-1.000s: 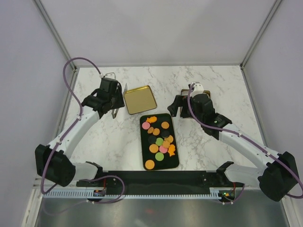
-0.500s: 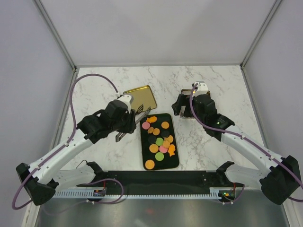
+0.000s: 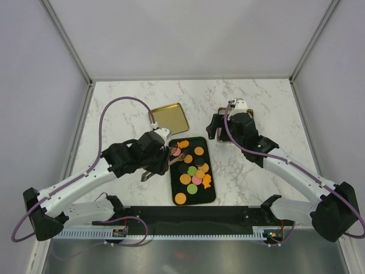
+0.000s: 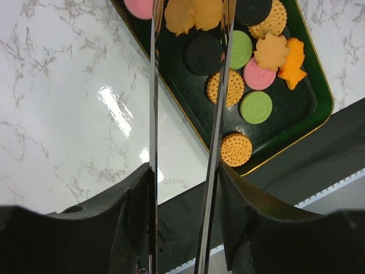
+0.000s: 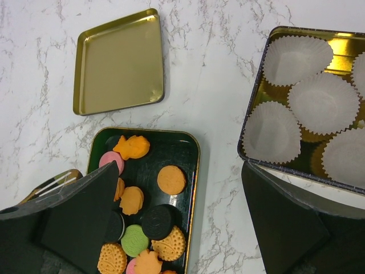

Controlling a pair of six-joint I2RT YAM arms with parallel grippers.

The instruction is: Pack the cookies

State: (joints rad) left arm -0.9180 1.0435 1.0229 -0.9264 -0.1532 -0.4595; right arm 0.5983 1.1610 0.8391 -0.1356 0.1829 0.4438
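- Clearly the left gripper [image 4: 185, 171] is closed on a pair of metal tongs [image 4: 153, 114]; its black fingers press the two blades from outside, and the blades stand a little apart
- The tong tips reach over the black tray [image 4: 296, 111], one on each side of an orange cookie [image 4: 194, 14]; whether they pinch it I cannot tell, because the edge of the wrist view cuts off the tips
- I think the tongs are used because the cookies [image 4: 256, 107] are flat and thin, so the wide fingers would catch them badly
- The right gripper [image 5: 179, 171] is fully open and holds nothing; it hangs above the table near the square tin [image 5: 254, 97], probably to keep out of the way
- The tin stands open on the marble table [image 5: 211, 74], beside the tray, with white paper cups [image 5: 322, 103] inside; the visible ones look empty
- Its gold lid [image 5: 120, 63] lies apart, beyond the tray, inner side up
- The cookies all lie on the tray, close together and some overlapping: round ones in orange, pink, green and dark brown with a stamped pattern, and a few orange leaf and fish shapes
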